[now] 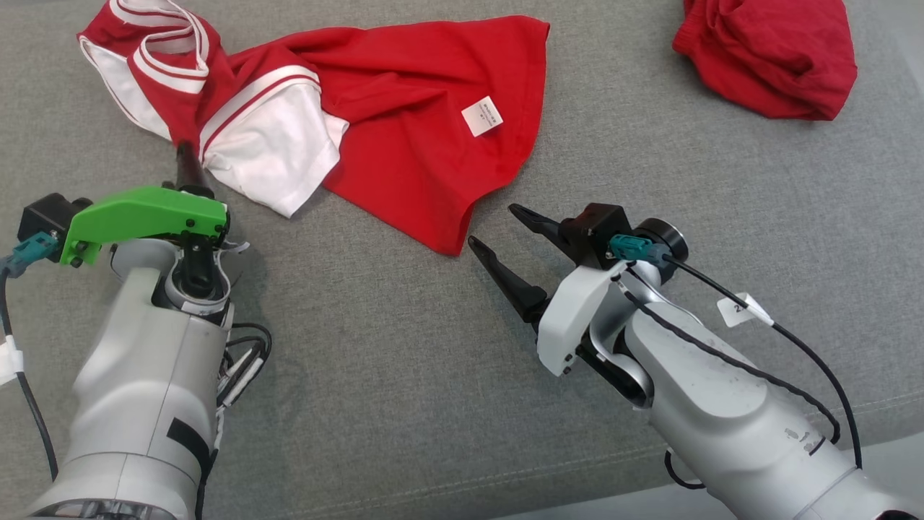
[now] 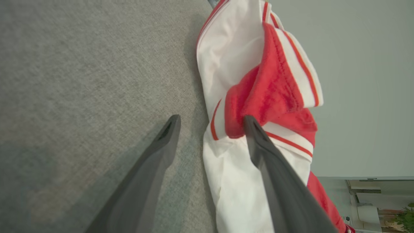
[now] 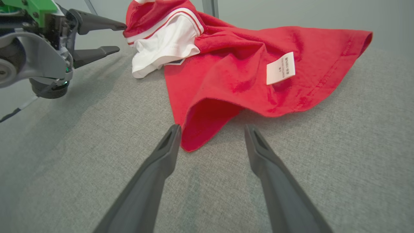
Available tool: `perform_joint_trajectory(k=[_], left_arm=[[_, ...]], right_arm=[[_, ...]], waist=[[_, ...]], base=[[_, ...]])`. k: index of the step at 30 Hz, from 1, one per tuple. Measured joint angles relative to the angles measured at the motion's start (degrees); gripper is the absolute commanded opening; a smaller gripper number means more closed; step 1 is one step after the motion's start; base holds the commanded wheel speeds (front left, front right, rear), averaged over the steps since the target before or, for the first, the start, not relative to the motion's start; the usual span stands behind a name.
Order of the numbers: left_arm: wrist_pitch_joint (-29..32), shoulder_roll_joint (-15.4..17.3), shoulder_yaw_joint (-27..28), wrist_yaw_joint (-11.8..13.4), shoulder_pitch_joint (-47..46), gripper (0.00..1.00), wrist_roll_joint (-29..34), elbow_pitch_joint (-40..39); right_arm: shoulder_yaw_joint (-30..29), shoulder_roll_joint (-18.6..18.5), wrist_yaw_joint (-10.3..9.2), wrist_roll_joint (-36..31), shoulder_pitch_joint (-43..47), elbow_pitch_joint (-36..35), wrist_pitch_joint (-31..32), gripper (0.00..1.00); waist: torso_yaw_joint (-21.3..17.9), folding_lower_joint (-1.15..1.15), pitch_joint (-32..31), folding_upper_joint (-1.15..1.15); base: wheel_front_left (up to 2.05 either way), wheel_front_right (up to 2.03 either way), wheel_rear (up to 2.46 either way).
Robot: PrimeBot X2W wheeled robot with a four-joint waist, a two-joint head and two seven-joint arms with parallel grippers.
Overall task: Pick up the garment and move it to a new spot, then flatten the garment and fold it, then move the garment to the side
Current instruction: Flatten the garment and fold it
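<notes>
The garment (image 1: 404, 108), a red top with white sleeves and red-and-white striped trim, lies rumpled on the grey upholstered surface (image 1: 404, 375) towards its far left corner. Its red body spreads towards the middle and a white care label (image 1: 481, 115) faces up. A second red cloth (image 1: 772, 54) sits bunched near the far right corner, well apart from the garment, with bare grey between them. The left gripper (image 2: 211, 119) is spread wide at the garment's near left side. One fingertip presses against the striped red fold by the white sleeve (image 1: 274, 162) and the other is over bare upholstery; I cannot tell whether any cloth sits between the jaws. The right gripper (image 1: 491, 224) is also spread wide and holds nothing, its tips just beside the garment's nearest red hem corner. From above, the green bracket (image 1: 144, 217) on the left wrist hides one of that gripper's fingers. The top of the head view cuts off the striped end of the garment and the far side of the second cloth. The label's print is too small to read.
</notes>
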Motion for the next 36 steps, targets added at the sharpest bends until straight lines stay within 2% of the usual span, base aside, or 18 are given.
perform_joint_trajectory(k=[8,13,17,23,30,35,36], left_arm=[[0.0,-0.07,-1.78,-2.26,0.7,1.0,5.84,-5.0],[0.0,-0.27,-2.01,-2.16,3.11,1.0,6.56,-6.04],[0.0,-0.27,-1.59,-1.01,4.27,1.0,7.61,-6.56],[0.0,-0.13,-1.01,0.35,4.41,1.0,14.04,-9.02],[0.0,1.27,2.2,2.61,4.61,1.0,17.93,-11.09],[0.0,1.31,2.37,3.07,5.14,1.0,21.5,-12.22],[0.0,1.31,2.2,3.12,5.36,0.85,21.93,-12.4]], right_arm=[[0.67,0.12,0.0,0.87,-0.43,1.59,-0.69,1.0],[0.93,0.2,0.01,1.37,-0.58,2.55,-1.27,1.0],[1.45,0.31,0.01,1.85,-1.02,3.11,-1.77,1.0],[2.01,0.36,0.01,2.02,-1.87,3.85,-2.41,1.0],[2.9,0.41,0.01,2.94,-2.72,5.06,-3.22,1.0],[3.5,0.47,0.02,3.46,-3.03,5.75,-3.71,1.0],[3.64,0.54,0.02,3.61,-3.06,5.88,-3.71,1.0]], waist=[[-0.16,0.0,0.28,0.0],[-0.28,0.0,0.42,0.0],[-0.46,0.0,0.61,0.0],[-0.9,0.0,0.97,0.0],[-1.65,0.0,1.27,0.0],[-2.09,0.0,1.31,0.0],[-2.17,0.0,1.3,0.0]], base=[[0.0,0.0,0.0],[0.0,0.0,0.0],[0.0,0.0,0.0],[0.0,0.0,0.0],[0.0,0.0,0.0],[0.0,0.0,0.0],[0.0,0.0,0.0]])
